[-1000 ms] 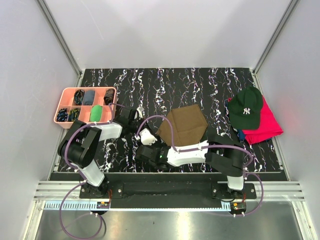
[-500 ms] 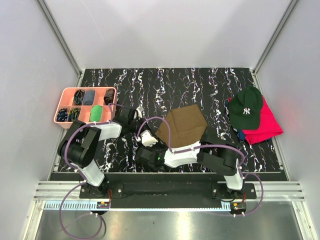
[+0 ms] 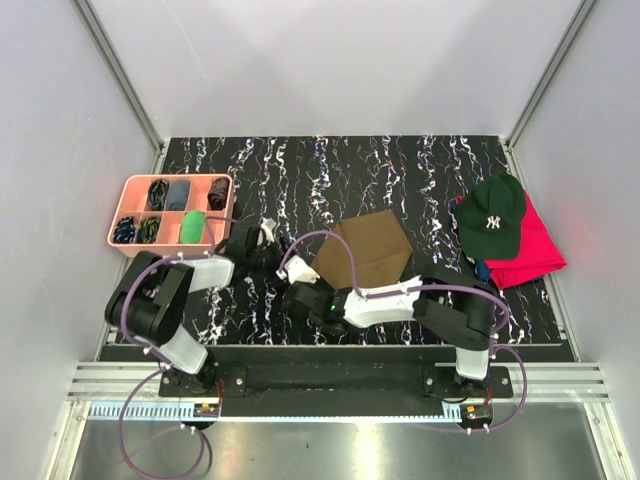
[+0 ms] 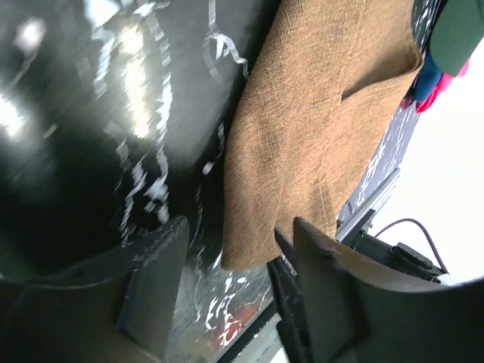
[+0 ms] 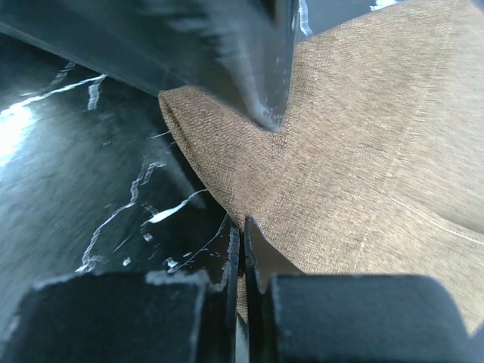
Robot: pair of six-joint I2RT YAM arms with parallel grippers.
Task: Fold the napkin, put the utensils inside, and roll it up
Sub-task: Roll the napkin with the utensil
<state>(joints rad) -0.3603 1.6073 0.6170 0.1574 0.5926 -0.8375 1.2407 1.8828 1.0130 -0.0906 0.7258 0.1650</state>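
Find the napkin (image 3: 368,250) just right of centre in the top view, flat on the marbled tabletop (image 3: 400,170), already doubled over in part into a five-cornered shape, one flap's edge crossing the upper right of the left wrist view. Note the right end effector (image 3: 297,267) at the cloth's left corner: fingertips pressed together at bottom centre of the right wrist view, clamped, as far as can be judged, on the napkin's thin near edge. Note the left end effector (image 4: 238,276) just left of that corner, fingers (image 4: 151,280) standing apart, gripping nothing, the napkin's corner in sight beyond the gap. Look in vain for the utensils on the cloth; cannot make them out for certain in any view. Leave aside the cap (image 3: 492,220) and red cloth (image 3: 540,255) at the right edge and the pink tray (image 3: 116,212) at the left. Call this the folding step, not yet finished. For the next move, probably: lift the pinched corner clear of the tabletop, carry it across toward the right side, lay it square on the far edge without dragging the lower layer, then let go and press flat. Beware losing so thin a hold.
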